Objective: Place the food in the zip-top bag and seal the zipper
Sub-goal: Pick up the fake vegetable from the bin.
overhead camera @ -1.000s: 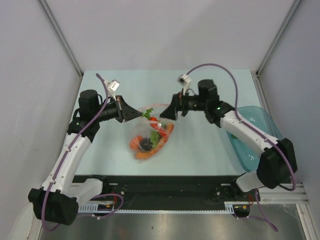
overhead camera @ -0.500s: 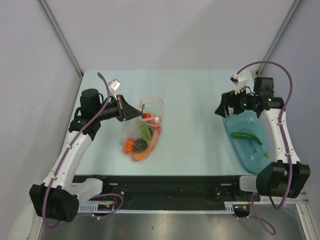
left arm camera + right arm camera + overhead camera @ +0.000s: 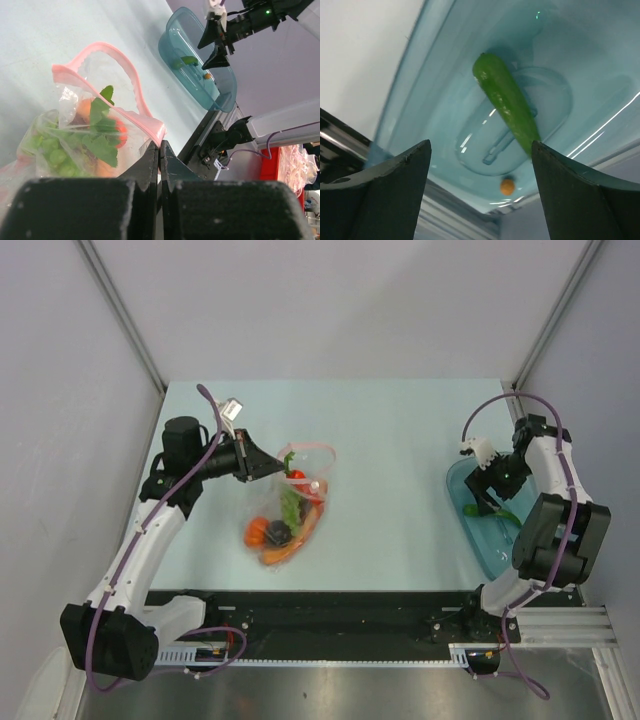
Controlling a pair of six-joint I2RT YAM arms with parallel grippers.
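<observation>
Top view: my left end effector (image 3: 266,465) is clenched on the mouth of the bag (image 3: 272,502), which sits left of centre on the table (image 3: 400,440) with the food (image 3: 283,530) inside. My right end effector (image 3: 480,502) hangs over the teal bowl (image 3: 497,546). Left wrist: the closed fingers pinch the pink zipper (image 3: 131,82), the mouth gapes, and grapes (image 3: 50,152) show inside. Right wrist: the jaws are spread wide, released, above a green pepper (image 3: 507,100) in the bowl.

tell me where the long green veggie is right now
The long green veggie lies inside the teal bowl at the table's right edge, directly beneath the open right tool, with a small orange ball near one end.
</observation>
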